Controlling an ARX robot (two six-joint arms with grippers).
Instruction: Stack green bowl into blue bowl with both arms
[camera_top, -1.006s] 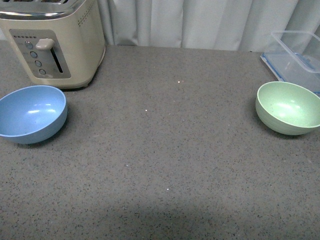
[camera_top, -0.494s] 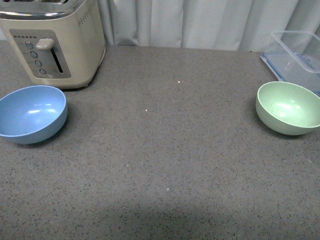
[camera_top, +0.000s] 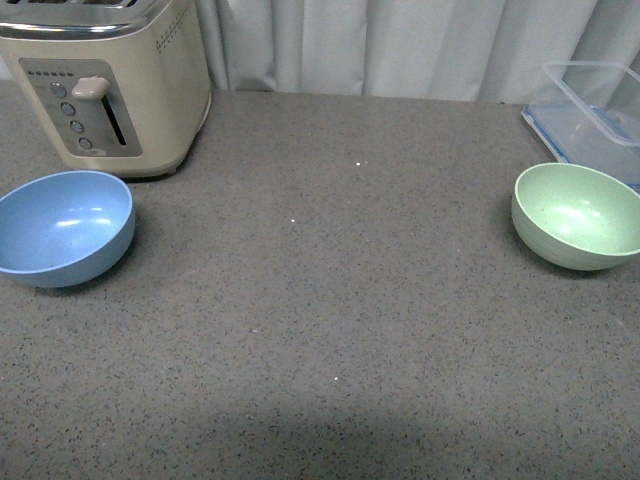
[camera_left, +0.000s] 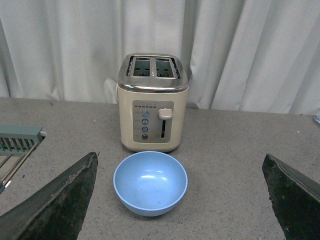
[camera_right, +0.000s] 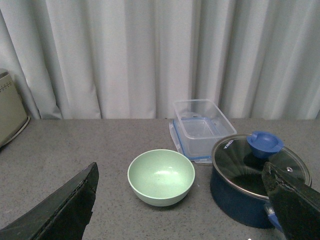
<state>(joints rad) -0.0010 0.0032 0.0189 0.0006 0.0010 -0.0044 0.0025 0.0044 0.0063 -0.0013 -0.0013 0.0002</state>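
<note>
Your left gripper and right gripper both gape wide, holding nothing. Beyond them, the blue bowl sits before the toaster, well apart from the green bowl by the clear container. Nothing has shifted in 1 second, so stacking hasn't begun.

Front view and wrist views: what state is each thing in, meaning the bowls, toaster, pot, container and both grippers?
green bowl: upright, empty
blue bowl: upright, empty
toaster: lever up, slots look empty
pot: glass lid on
clear container: no lid on top, empty
left gripper: open, holding nothing
right gripper: open, holding nothing
</note>
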